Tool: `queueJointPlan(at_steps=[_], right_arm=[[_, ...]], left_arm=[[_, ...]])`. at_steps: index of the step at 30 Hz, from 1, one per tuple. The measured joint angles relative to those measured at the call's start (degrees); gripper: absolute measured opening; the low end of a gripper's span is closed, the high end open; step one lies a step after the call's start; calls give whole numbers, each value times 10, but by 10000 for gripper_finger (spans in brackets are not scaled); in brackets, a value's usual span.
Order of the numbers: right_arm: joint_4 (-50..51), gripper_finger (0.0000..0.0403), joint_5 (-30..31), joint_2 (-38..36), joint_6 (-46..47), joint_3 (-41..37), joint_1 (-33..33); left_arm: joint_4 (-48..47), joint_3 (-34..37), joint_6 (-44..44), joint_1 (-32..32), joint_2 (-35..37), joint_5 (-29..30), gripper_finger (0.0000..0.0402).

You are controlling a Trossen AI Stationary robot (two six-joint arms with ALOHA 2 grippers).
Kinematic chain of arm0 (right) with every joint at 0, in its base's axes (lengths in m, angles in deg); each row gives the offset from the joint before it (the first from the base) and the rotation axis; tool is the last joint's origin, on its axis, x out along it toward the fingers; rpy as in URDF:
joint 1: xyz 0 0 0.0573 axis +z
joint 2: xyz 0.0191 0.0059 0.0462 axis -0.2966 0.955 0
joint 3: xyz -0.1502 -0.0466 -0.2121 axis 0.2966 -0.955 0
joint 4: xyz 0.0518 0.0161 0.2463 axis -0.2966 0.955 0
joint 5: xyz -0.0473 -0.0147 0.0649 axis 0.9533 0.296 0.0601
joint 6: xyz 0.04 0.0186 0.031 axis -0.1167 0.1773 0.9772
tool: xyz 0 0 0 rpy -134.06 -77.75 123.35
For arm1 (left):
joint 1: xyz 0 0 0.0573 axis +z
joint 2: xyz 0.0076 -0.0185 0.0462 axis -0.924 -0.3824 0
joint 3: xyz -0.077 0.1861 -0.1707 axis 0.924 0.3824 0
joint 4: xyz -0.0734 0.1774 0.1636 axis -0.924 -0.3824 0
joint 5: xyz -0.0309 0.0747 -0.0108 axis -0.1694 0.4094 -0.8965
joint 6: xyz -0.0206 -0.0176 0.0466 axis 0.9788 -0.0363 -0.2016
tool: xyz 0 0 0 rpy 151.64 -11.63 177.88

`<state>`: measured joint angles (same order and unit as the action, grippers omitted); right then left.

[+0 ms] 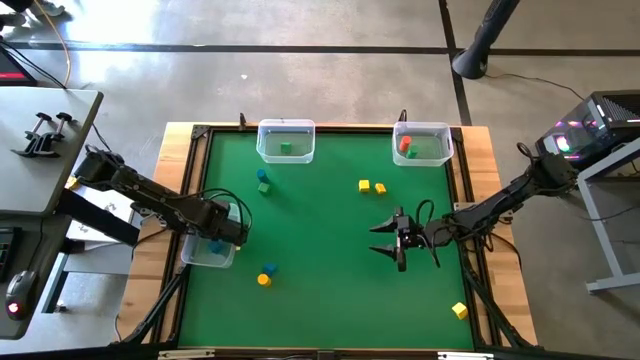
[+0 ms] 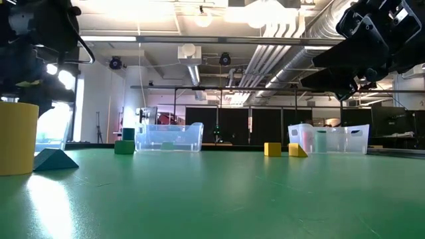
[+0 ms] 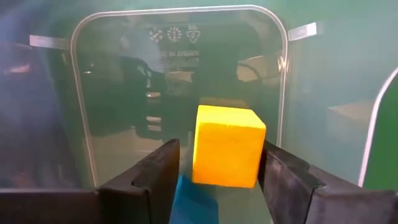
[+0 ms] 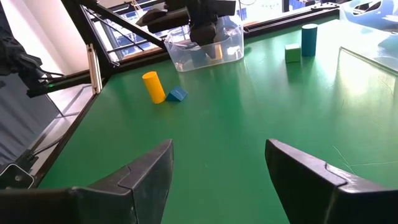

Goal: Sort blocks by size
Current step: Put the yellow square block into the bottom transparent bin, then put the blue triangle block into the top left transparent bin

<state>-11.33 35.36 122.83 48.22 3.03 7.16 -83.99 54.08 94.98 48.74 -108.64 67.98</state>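
Left gripper (image 3: 214,180) over clear plastic bin (image 3: 180,93), jaws parted, apparently dropping yellow cube (image 3: 227,146); right gripper (image 4: 217,177) idle, jaws open; next: retract.

Green tabletop (image 1: 320,290), wooden border. Three clear plastic bins on it: one at 12 o'clock (image 1: 285,128), one toward 1 o'clock at the far right corner (image 1: 424,131), one at 9 o'clock on the left edge (image 1: 196,258). Concrete floor all around. Grey side desk (image 1: 50,150) off the left, black clamps (image 1: 42,133) on top. Lit computer case (image 1: 600,125) off the right.
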Motion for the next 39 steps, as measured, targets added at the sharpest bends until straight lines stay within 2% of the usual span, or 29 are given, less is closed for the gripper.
queueJointPlan(at_steps=[6,11,16,19,23,27,33,36,39], right_arm=[[0,249,0,0,-1,0,0],[0,249,0,0,-1,0,0],[-3,249,0,0,-1,0,0],[-4,249,0,0,0,0,0],[-4,249,0,0,-1,0,0],[-4,249,0,0,-1,0,0],[-4,249,1,0,-1,0,0],[-4,249,1,0,-1,0,0],[-4,249,1,0,-1,0,0]], left_arm=[[-13,-9,-27,-1,18,-18,188],[-74,-61,-41,-1,56,28,178],[-155,-143,-67,-5,86,118,172],[-155,-189,-104,-15,95,214,171],[-63,-217,-218,-35,96,361,171],[87,-217,-402,-51,86,450,171],[274,-217,-619,-69,26,522,171],[333,-217,-678,-69,-16,527,171],[373,-217,-697,-67,-62,532,171]])
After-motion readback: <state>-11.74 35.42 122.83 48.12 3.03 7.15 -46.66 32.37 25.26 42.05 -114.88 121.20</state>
